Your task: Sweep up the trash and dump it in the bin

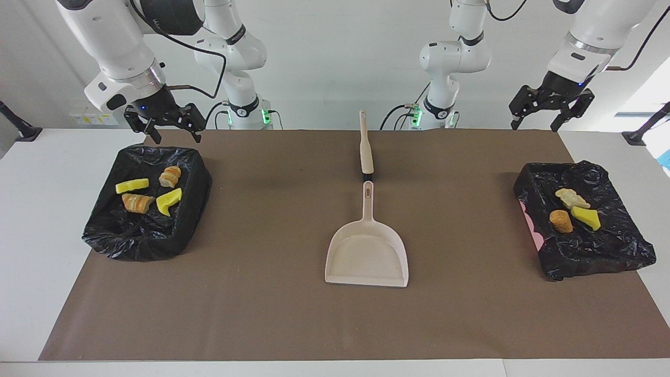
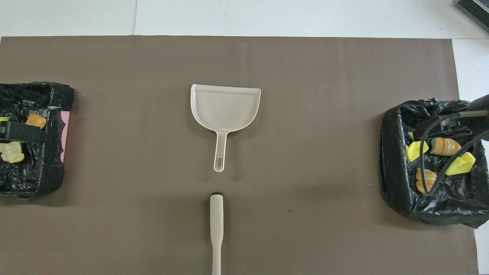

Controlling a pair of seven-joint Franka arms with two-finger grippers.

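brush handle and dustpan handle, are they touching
Apart. The overhead view shows bare brown mat between the end of the brush and the tip of the dustpan handle.
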